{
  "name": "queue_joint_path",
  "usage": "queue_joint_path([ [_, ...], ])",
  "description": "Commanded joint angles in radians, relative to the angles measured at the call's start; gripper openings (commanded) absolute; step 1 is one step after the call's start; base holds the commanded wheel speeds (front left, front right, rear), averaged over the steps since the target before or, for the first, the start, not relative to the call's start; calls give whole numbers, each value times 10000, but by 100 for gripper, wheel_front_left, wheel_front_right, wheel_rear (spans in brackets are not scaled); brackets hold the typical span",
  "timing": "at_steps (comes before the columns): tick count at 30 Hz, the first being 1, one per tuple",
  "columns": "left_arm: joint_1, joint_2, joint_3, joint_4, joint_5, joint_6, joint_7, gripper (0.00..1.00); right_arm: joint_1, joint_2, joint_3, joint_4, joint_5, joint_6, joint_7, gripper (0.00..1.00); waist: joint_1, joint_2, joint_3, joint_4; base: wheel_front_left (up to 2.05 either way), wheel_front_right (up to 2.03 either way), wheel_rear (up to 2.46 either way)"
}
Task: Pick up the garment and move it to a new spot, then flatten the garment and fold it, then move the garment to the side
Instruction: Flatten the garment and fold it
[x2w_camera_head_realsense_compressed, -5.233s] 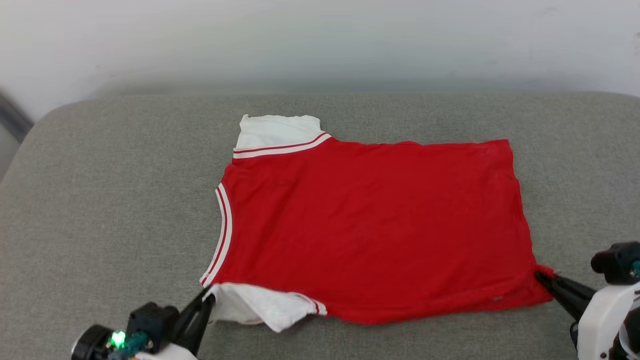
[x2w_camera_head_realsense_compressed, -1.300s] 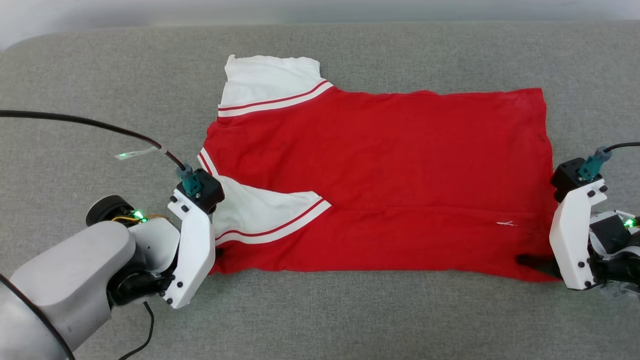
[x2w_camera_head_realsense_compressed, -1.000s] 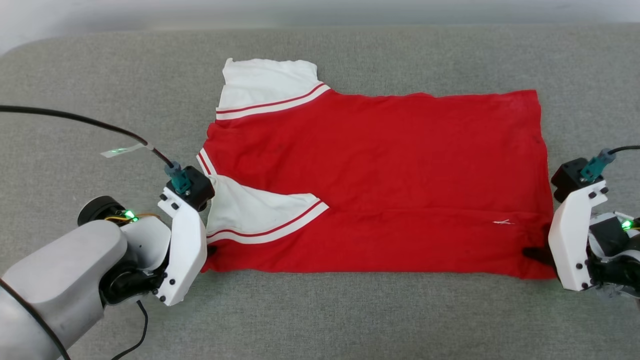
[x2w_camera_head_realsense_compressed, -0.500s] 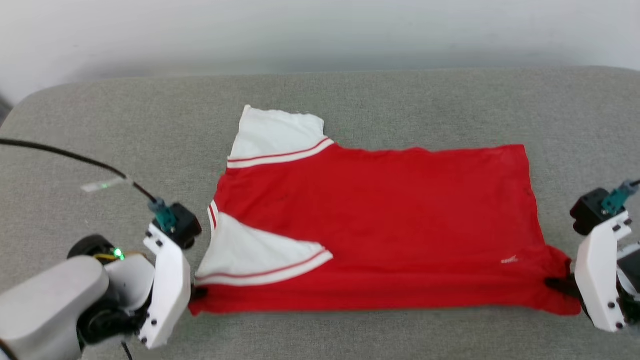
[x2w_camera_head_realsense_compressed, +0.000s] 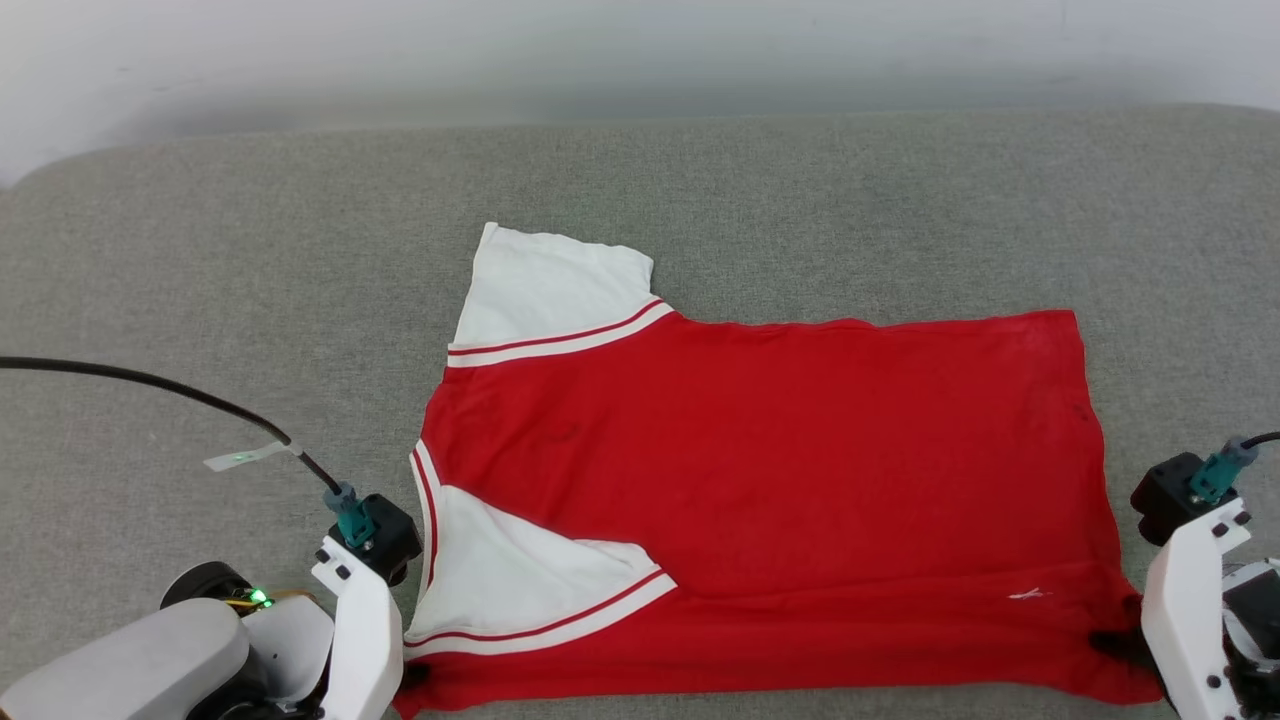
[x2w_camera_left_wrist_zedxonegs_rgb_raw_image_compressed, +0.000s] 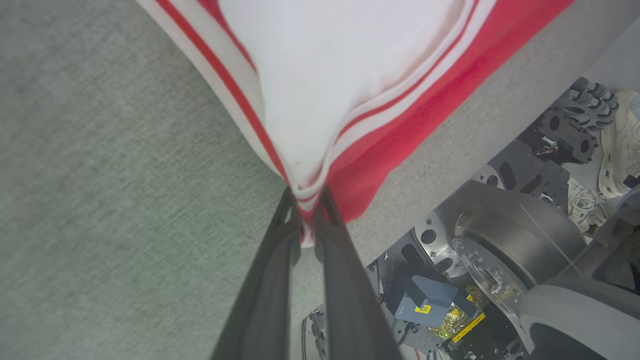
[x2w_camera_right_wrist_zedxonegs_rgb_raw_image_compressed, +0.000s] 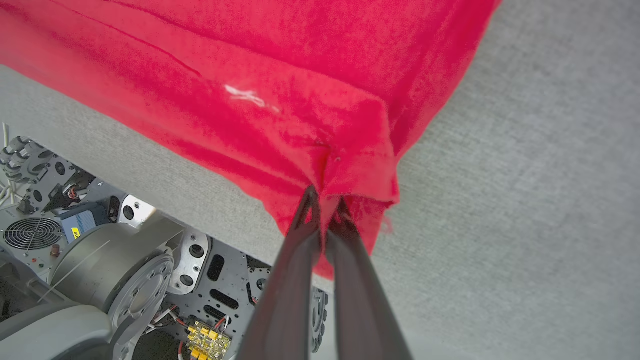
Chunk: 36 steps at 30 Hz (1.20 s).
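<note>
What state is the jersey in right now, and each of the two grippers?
garment: spread on the grey cushion, near edge folded over, white lining showing.
left gripper: shut on the garment's near strap corner.
right gripper: shut on the garment's near hem corner.

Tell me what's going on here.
A two-armed robot is folding a red jersey on a grey cushioned surface. Its left hand is shut on the near corner at the striped armhole end, its right hand on the near corner at the hem end. A near strip looks folded over, showing white lining; the rest lies flat.
</note>
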Motion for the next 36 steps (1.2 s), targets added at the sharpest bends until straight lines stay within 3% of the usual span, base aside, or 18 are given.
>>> queue_joint_path([
  [1, 110, -104, -7, 168, 25, 28, -58, 0, 15, 206, 55, 196, -128, -4, 2, 0, 0, 0, 81, -17, 0, 0, 0],
  [4, 122, -290, -32, 493, 52, -56, -37, 0, -87, 504, 152, 586, -349, -4, -134, 12, 0, 0, 128, 0, 0, 0, 0],
  [5, 150, -343, -3, 584, -50, -48, -58, 0, -100, 597, 158, 708, -346, -4, -217, 29, 0, 0, 121, 8, 0, 0, 0],
  [6, 164, -352, 29, 625, -115, -58, -44, 37, -120, 676, 143, 793, -345, -4, -314, 80, 0, 0, 104, 15, 0, 0, 0],
  [7, 115, -335, 114, 660, -103, -11, -152, 100, -149, 732, 124, 840, -387, -4, -438, 100, 0, 0, 85, 20, 0, 0, 0],
  [12, -238, -94, 438, 517, 8, -25, -575, 100, -309, 731, -55, 568, -576, -4, -1446, 100, 0, 0, -112, 43, 0, 0, 0],
  [21, -1243, 522, 1362, 238, 407, 175, -1326, 100, -491, 1184, -1148, -186, -1700, -5, -4654, 100, 0, 0, -364, -56, 0, 0, 0],
  [30, -2832, 25, 2295, 1230, 1430, 592, -2575, 100, 113, 2876, -3052, -893, -3974, -4, -7704, 100, 0, 0, 123, -486, 0, 0, 0],
  [36, -3942, -437, 2521, 2121, 1512, 455, -2155, 100, 834, 4072, -3931, -1950, -5403, -4, -9075, 100, 0, 0, 923, -925, 0, 0, 0],
])
